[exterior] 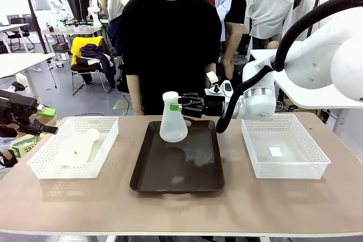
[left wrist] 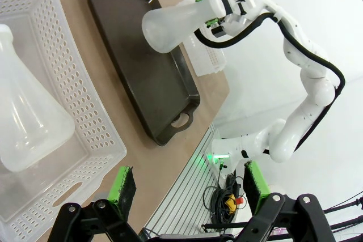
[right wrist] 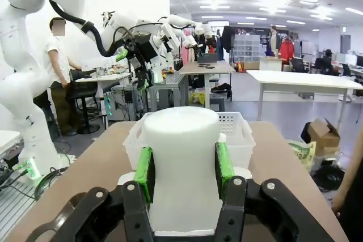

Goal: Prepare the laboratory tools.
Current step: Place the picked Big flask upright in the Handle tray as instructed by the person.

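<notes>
Over the dark tray (exterior: 190,171), the flask (exterior: 173,124) is frosted-white, wide-based, narrow-necked.

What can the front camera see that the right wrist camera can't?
Front view: the right basket, and a second flask lying inside the left basket. Right wrist view: the green pads up close, squeezing the held flask by its neck, and a cardboard box on the floor. Both: the right gripper shut on that held flask, which stands upright.
</notes>
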Controlling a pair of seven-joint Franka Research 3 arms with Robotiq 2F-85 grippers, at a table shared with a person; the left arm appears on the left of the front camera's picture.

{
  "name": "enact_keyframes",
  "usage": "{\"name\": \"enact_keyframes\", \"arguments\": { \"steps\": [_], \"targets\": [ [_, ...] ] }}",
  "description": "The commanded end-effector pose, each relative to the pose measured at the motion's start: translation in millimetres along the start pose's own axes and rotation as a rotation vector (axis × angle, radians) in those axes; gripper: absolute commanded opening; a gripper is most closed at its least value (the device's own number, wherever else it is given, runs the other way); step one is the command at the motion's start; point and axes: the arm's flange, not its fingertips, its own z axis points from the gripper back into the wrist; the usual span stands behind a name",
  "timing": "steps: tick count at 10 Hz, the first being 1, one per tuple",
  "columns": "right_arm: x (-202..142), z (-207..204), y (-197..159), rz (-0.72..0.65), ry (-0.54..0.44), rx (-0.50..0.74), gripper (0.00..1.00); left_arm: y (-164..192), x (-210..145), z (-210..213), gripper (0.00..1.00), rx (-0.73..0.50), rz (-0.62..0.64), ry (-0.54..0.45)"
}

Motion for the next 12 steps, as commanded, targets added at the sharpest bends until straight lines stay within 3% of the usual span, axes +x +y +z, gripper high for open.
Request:
{"name": "enact_keyframes", "arguments": {
  "steps": [1, 3, 8, 9, 12],
  "targets": [
    [-7, -5, -11, 0.048, -0.029, 0.017, 0.0, -2, 2, 3, 1.0, -0.014, -0.002, -0.009],
    [-16, -9, -17, 0.023, 0.024, 0.005, 0.0, -2, 2, 3, 1.0, -0.014, -0.002, -0.009],
    [-37, -6, -22, -0.039, 0.032, -0.003, 0.0, -2, 2, 3, 1.0, -0.014, -0.002, -0.009],
    [-36, -4, -21, -0.043, 0.026, -0.004, 0.06, -2, 2, 3, 1.0, -0.014, -0.002, -0.009],
    [-32, 0, -18, -0.03, 0.029, -0.01, 0.65, -2, 2, 3, 1.0, -0.014, -0.002, -0.009]
  ]
}}
